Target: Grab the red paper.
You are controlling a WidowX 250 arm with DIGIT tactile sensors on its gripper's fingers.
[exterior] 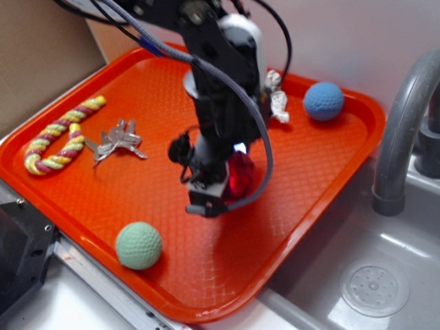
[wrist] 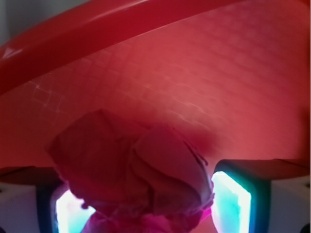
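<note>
Right now the gripper (exterior: pixel 230 180) is hanging low over the middle of the orange tray (exterior: pixel 330 165), and the red paper (exterior: pixel 240 173) is sitting between its fingers. From the wrist view the red paper (wrist: pixel 133 170) is filling the gap, with a lit finger pad (wrist: pixel 232 199) pressing close on each side, so the pincer is looking clamped on the wad. Whether the wad is touching the tray floor or hanging just above it is not clear.

Around it, other things are lying well apart on the tray: a green ball (exterior: pixel 139 245) near the front edge, a blue ball (exterior: pixel 324 101) at the far corner, a white paper wad (exterior: pixel 277 96) just behind the arm, a small bunch of metal keys and a striped rope (exterior: pixel 60 134) toward the left side. Beside the tray, a grey sink (exterior: pixel 371 282) and its tap (exterior: pixel 402 130) are showing on the right.
</note>
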